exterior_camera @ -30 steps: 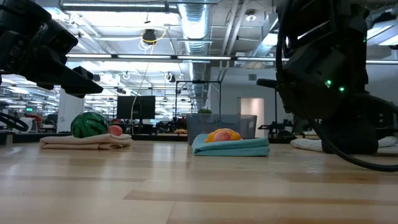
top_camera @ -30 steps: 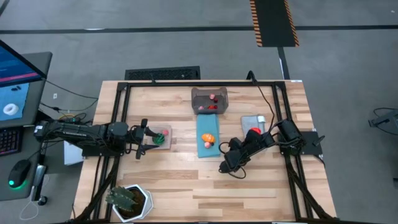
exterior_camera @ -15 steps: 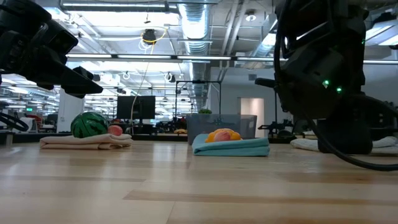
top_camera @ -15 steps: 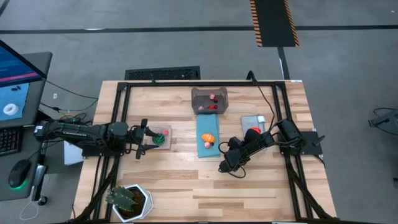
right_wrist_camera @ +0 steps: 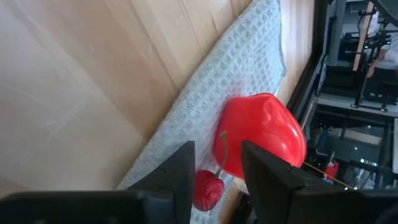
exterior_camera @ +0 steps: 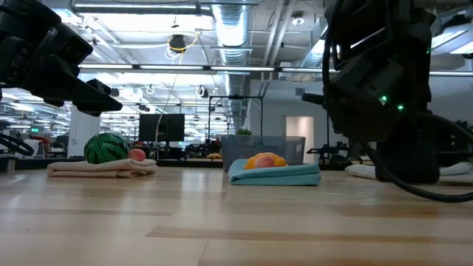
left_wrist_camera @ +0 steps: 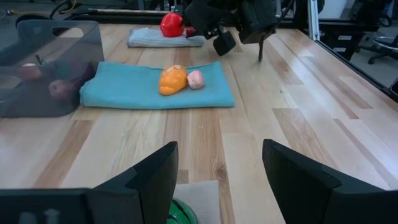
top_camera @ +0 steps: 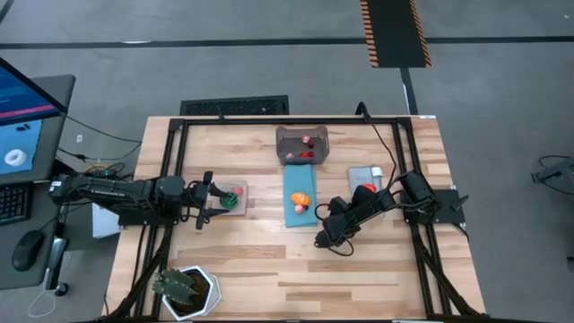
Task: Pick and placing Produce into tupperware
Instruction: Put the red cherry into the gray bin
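The tupperware (top_camera: 302,144) stands at the table's far middle with a few small pieces inside. An orange piece (top_camera: 302,196) and a pink one (left_wrist_camera: 196,79) lie on a blue mat (top_camera: 300,213). A green melon (top_camera: 230,200) and a small red piece (top_camera: 237,190) sit on a tan mat. A big red fruit (right_wrist_camera: 264,134) and a small red piece (right_wrist_camera: 207,190) rest on a grey mat (right_wrist_camera: 217,81). My left gripper (left_wrist_camera: 221,168) hovers open just left of the melon. My right gripper (right_wrist_camera: 217,152) is open, low beside the red fruit.
A spiky green plant in a white pot (top_camera: 186,292) stands at the near left corner. Black frame rails (top_camera: 175,161) run along the table's left, right and far edges. Bare wood (top_camera: 296,269) stretches across the near half of the table.
My right arm has drifted slightly toward the table's left in the low view. The left arm and all the produce have stayed where they were.
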You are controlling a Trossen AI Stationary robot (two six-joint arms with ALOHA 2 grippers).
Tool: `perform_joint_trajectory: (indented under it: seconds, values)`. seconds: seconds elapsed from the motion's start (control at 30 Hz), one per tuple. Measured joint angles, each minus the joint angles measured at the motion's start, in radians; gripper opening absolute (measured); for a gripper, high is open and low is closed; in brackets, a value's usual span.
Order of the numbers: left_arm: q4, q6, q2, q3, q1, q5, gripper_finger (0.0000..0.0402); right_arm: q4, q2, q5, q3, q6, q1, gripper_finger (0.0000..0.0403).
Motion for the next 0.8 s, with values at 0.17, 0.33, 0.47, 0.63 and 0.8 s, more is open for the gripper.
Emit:
perform_joint_trajectory:
  seconds: [0.17,0.33,0.47,0.63,0.8]
  values:
    - [0.000,0.002,0.000,0.000,0.000,0.000,0.0224,0.018,0.000,-0.002,0.000,0.000,0.000,0.0136]
    - [0.000,0.000,0.000,0.000,0.000,0.000,0.0224,0.021,0.000,-0.003,-0.007,0.000,0.000,0.0127]
    - [0.000,-0.002,0.000,0.000,0.000,0.000,0.0224,0.029,-0.001,-0.012,-0.051,0.012,-0.001,0.0125]
    - [0.000,0.002,0.000,0.000,0.000,0.000,0.0224,0.054,-0.007,-0.040,-0.085,0.022,-0.006,0.0125]
    - [0.000,0.001,0.000,0.000,0.000,0.000,0.0224,0.056,-0.005,-0.039,-0.081,0.019,-0.005,0.0115]
